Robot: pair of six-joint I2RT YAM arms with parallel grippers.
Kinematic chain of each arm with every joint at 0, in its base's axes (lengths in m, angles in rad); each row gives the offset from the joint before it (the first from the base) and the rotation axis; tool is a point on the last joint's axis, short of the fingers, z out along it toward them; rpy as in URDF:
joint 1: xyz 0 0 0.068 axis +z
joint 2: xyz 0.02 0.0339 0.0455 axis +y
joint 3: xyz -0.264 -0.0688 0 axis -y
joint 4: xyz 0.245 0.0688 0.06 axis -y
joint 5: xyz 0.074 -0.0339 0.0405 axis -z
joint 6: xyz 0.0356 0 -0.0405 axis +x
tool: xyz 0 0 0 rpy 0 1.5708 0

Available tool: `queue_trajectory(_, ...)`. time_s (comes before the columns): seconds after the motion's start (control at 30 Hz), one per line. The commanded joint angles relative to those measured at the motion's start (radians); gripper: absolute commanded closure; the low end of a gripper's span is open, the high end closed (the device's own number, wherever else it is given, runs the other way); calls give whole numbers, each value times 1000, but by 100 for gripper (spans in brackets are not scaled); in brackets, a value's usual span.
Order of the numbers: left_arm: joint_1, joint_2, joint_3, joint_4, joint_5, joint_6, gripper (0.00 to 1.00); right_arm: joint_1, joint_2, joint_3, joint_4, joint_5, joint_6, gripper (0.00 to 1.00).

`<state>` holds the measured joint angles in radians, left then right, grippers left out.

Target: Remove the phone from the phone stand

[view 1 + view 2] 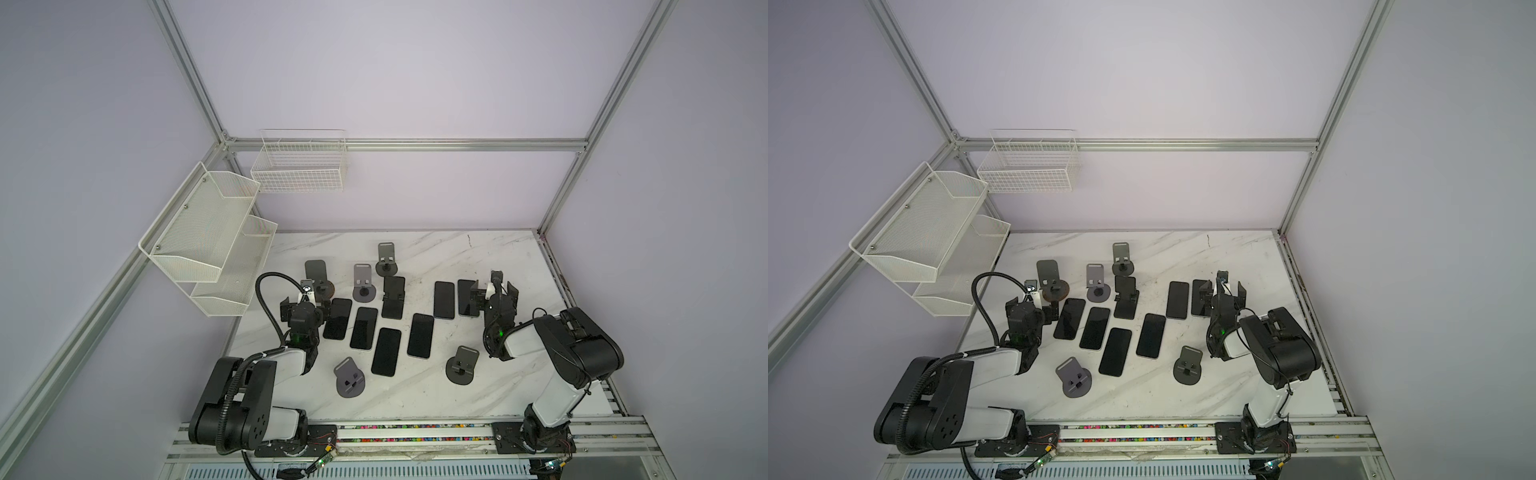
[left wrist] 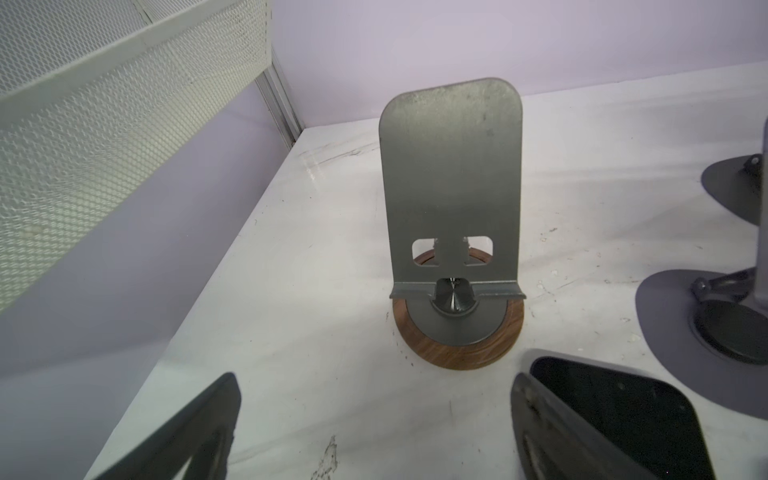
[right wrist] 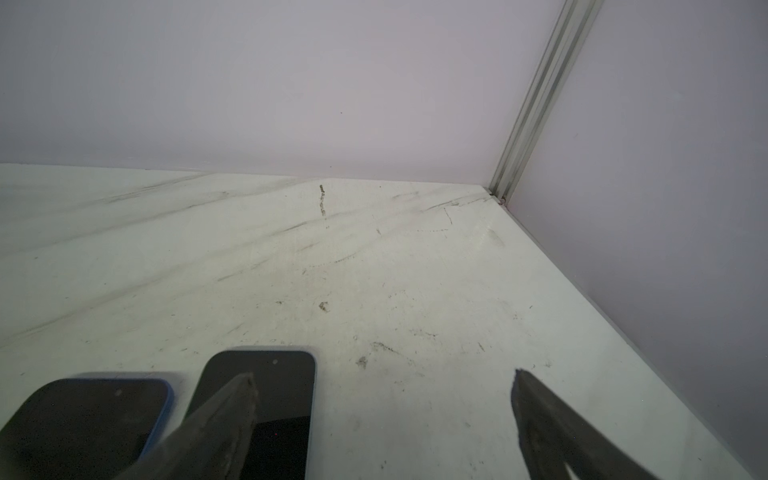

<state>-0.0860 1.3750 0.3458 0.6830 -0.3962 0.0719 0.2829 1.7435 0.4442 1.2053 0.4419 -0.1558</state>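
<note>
1. Left gripper [image 1: 306,306] and right gripper [image 1: 495,295] both have their fingers apart and hold nothing. The phone [image 1: 394,286] seems to lean on the dark stand [image 1: 392,297], mid-table between them.
2. Your left gripper faces an empty wooden-based stand [image 2: 455,266], so you risk the wrong target.
3. Flat phones [image 1: 363,328] lie close by. A low reach could shove them or tip the dark stand.

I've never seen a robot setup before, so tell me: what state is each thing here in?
Left gripper: open, empty.
Right gripper: open, empty.
Middle phone: propped up, not flat.
Six other phones: lying flat.
Wooden-based stand: upright, empty.
</note>
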Motion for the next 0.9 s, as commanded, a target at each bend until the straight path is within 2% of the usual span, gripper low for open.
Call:
queue_trajectory(0.0,39,-24,11,69,76,7,1,-87,-14,-13,159,-127,59,3)
queue_trajectory(0.07,44,-36,-2,82,84,3,0,-191,67,-31,290,-262,119,3)
queue_trajectory(0.13,47,-41,-12,99,82,0,0,-205,20,-22,182,-269,145,3)
queue_trajectory(0.17,47,-42,-14,99,74,-4,0,-205,46,-19,230,-275,129,3)
queue_trajectory(0.23,48,-50,-18,109,60,-61,0,-205,31,-8,175,-279,128,3)
queue_trajectory(0.27,51,-52,-43,170,74,-125,0,-205,37,-2,178,-280,129,3)
queue_trajectory(0.33,51,-23,-78,281,161,-70,1,-205,39,7,162,-282,126,3)
queue_trajectory(0.43,52,29,-40,262,103,-103,0,-205,39,12,154,-279,125,3)
queue_trajectory(0.5,54,138,-47,348,85,-109,0,-205,39,12,153,-279,126,3)
queue_trajectory(0.57,51,233,-56,506,127,-49,0,-205,38,14,151,-276,126,3)
queue_trajectory(0.6,50,220,-50,461,144,-44,0,-205,38,14,151,-276,124,3)
queue_trajectory(0.67,62,172,16,253,179,-78,0,-205,37,12,152,-274,124,3)
queue_trajectory(0.7,67,184,42,224,187,-75,0,-205,37,12,152,-274,124,3)
queue_trajectory(0.87,77,194,33,257,204,-72,0,-205,36,11,153,-275,124,3)
